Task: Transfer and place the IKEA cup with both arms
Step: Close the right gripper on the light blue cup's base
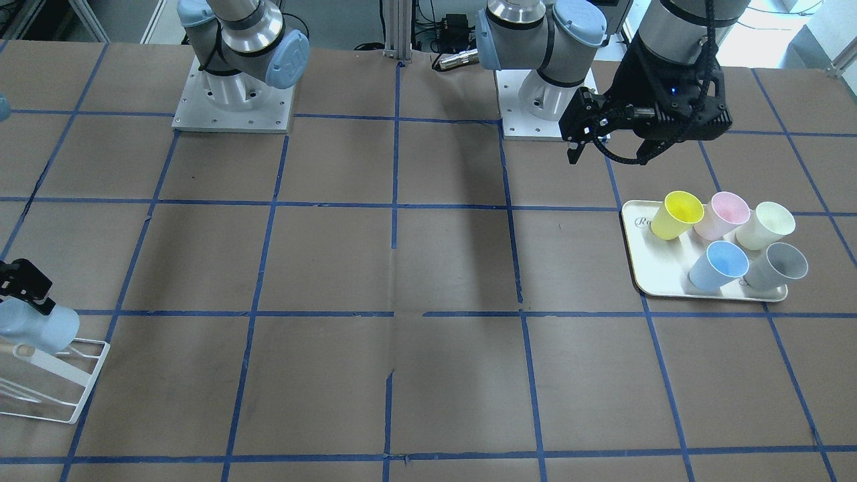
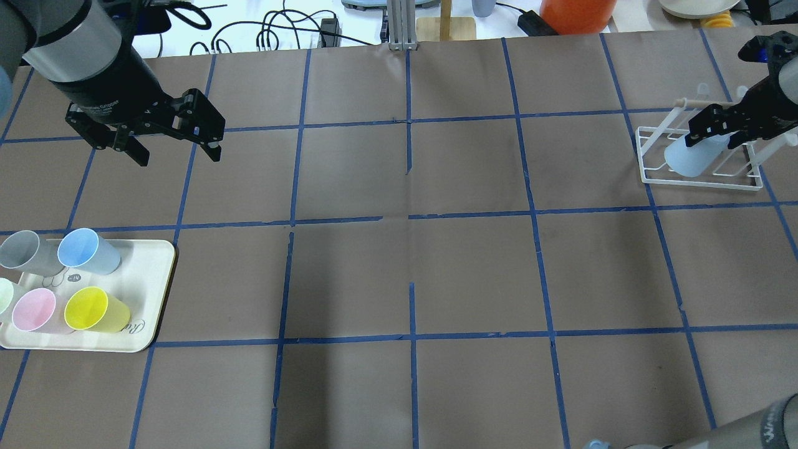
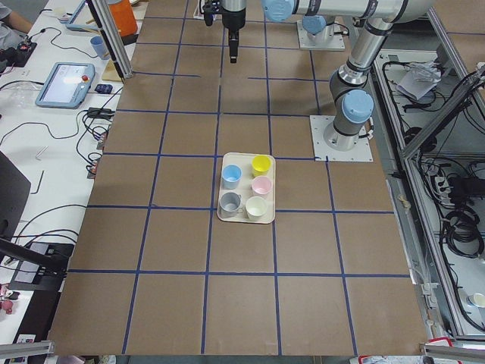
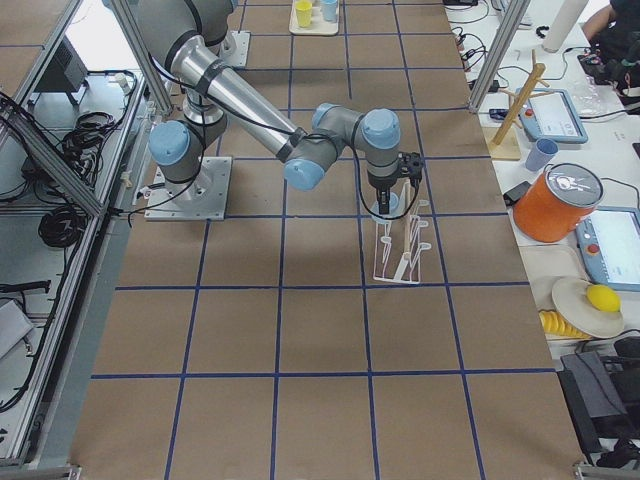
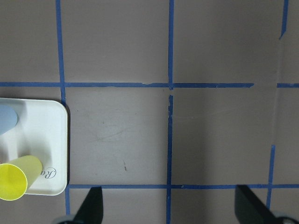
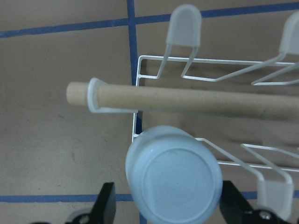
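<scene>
The IKEA cup is a pale blue tumbler, tilted with its base up on the white wire rack at the far right. My right gripper straddles it, and its fingers seem closed on the sides. In the right wrist view the cup's base fills the space between the fingers, under the rack's wooden bar. In the front view the cup sits at the left edge. My left gripper is open and empty above the table, behind the tray.
The cream tray holds a second blue cup, a grey cup, a pink cup, a yellow cup and a pale cup at the edge. Both arm bases stand at the robot's side of the table.
</scene>
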Robot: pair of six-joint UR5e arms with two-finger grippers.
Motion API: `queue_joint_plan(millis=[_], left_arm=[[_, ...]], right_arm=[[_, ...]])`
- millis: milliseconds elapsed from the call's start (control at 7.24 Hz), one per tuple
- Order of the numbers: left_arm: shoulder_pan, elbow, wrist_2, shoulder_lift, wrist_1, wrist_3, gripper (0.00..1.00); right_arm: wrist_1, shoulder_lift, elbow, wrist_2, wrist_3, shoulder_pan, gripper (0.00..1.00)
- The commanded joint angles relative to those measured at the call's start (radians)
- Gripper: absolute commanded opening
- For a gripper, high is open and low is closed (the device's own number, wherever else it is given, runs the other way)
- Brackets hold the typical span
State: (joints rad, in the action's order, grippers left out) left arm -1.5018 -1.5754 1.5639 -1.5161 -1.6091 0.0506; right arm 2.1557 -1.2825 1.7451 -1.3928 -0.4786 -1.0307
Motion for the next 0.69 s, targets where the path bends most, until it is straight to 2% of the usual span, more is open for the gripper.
queue_joint_plan(millis=[0,552], left_arm=[[0.0,0.0,-0.001,0.001,0.0,0.0,1.0],[0.0,0.0,-0.001,-0.001,0.0,0.0,1.0]], right_arm=[[0.026,0.008,-0.001,0.0,-0.006,0.0,0.81],[0.052,0.022,-0.001,0.001,-0.003,0.0,0.81]])
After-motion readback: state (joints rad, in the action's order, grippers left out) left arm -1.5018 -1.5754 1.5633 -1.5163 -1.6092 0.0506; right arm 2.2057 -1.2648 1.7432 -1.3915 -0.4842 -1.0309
